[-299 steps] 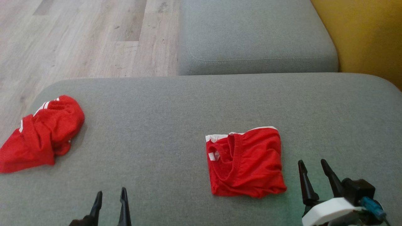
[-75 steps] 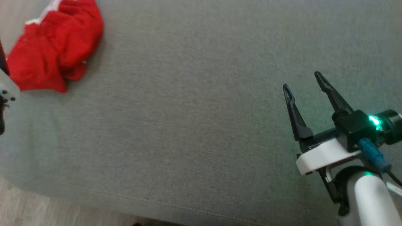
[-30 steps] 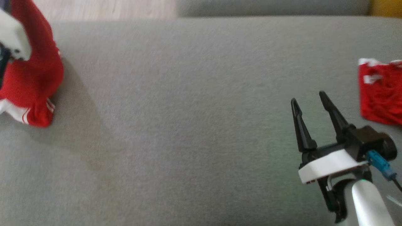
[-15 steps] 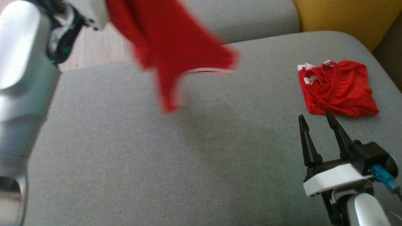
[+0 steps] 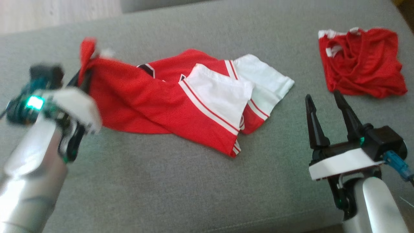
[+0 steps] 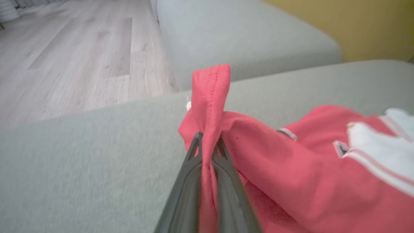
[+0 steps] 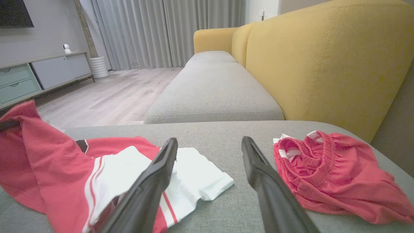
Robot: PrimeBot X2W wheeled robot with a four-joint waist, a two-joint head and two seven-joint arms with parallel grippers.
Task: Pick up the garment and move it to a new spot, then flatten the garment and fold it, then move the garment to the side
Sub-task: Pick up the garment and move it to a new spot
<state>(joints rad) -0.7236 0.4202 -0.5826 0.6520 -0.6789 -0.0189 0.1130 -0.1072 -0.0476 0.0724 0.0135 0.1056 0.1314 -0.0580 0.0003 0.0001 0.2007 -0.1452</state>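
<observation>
Garment [image 5: 155, 100] sprawls crumpled on the cushion [image 5: 161, 181], left pincer [image 6: 208, 142] clamped on its edge, right pincer [image 5: 321, 96] spread, empty; flattening, folding and setting aside remain.

Garment [image 5: 168, 97]: on seat cushion [image 5: 161, 181], centre to left; left end held up in my left gripper [image 6: 208, 142].
Shorts [image 5: 362, 61]: far right corner, well apart from garment.
My right gripper [image 5: 321, 96]: over near right edge, before shorts.
</observation>
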